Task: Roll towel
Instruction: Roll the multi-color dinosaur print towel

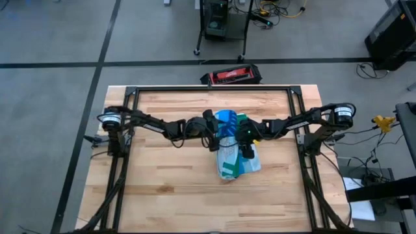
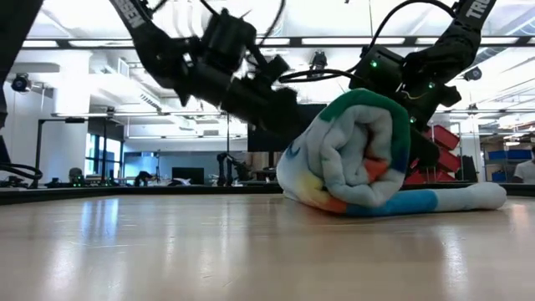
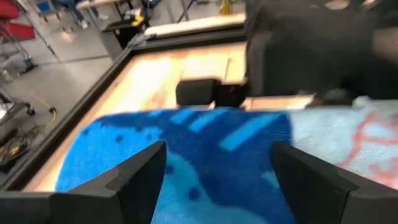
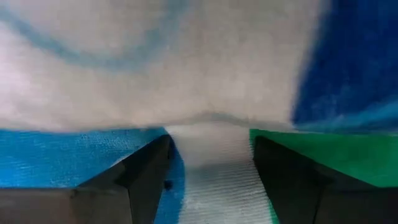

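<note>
The towel (image 1: 235,153) lies rolled up in the middle of the table, pale with blue, green and red print. In the low view the roll (image 2: 355,150) rests on the wood, and a flat tail (image 2: 468,196) trails toward the table's right. My left gripper (image 3: 217,168) is open at the roll's left side, its fingers spread over a blue patch (image 3: 186,143); I cannot tell whether they touch it. My right gripper (image 4: 211,165) is open and down at the roll's right (image 1: 247,148) side. The roll hides its fingertips in the low view. My right gripper comes slanting down from the table's right to the flat tail beside the roll. Its two fingers (image 4: 146,171) stand apart with a pale ridge of cloth (image 4: 211,149) between them. I cannot tell whether the pads touch that ridge. The roll lies on the table.
A black frame (image 1: 208,89) runs around the tabletop. A red and black case (image 1: 232,76) lies beyond the far edge. Bare wood (image 1: 195,201) stretches from the roll to the near edge. In the left wrist view my right arm (image 3: 311,50) stands just past the towel.
</note>
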